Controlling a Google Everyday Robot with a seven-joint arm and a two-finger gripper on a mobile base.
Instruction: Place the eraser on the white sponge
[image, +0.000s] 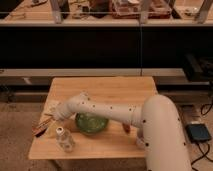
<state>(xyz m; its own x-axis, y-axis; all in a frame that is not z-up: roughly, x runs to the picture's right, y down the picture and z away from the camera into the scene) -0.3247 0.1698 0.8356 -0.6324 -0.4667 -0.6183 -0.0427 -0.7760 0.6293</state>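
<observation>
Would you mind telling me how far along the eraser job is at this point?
Done: nothing looks finished; the eraser lies at the left edge of the table, not on the white sponge. In hand: the gripper hangs low between the two. Left: probably grasp the eraser, lift it and set it on the white sponge.

Matt pale wood table (110, 90); glossy white plastic arm (110, 111); pincer (54, 116) at table's left edge.

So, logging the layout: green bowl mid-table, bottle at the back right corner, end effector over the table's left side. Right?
No: the camera view shows the bottle at the front left, beside the green bowl; the end effector is over the left side.
</observation>
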